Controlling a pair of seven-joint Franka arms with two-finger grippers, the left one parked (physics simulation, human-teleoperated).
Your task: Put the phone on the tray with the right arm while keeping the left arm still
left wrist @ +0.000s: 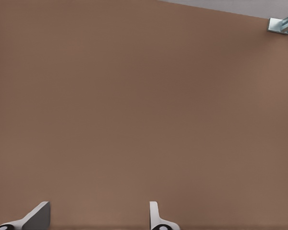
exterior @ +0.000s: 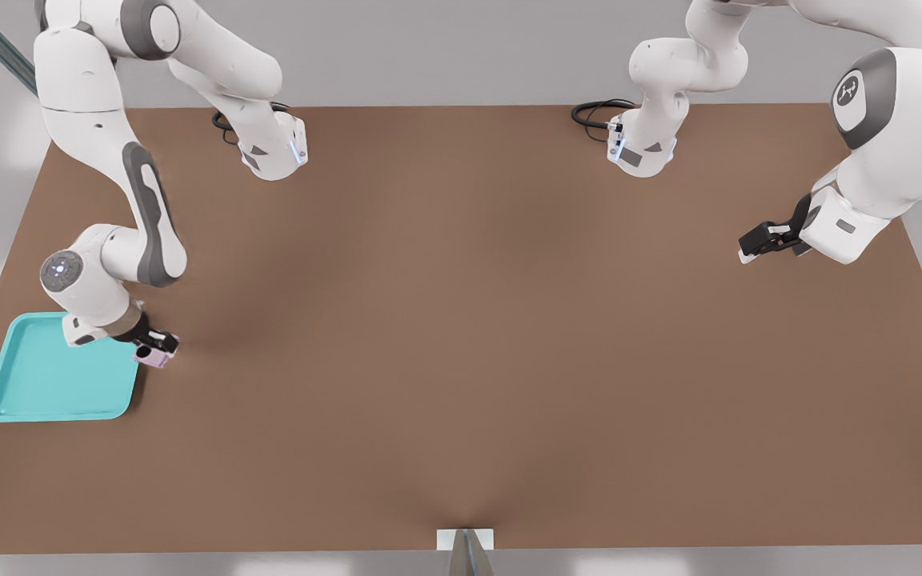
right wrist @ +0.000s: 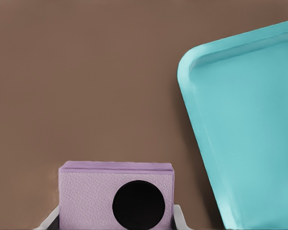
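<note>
Jaws pinching phone [exterior: 154, 358] from both sides; one black lens faces wrist camera [right wrist: 116, 197]. Gripper [exterior: 155, 346] on right arm [exterior: 109, 184] positioned at front view's left, just beside tray [exterior: 45, 384] near its right-hand rim. Phone outside tray, over bare brown desk [exterior: 461, 336]; contact with desk cannot be determined. Tray flat on desk.
</note>
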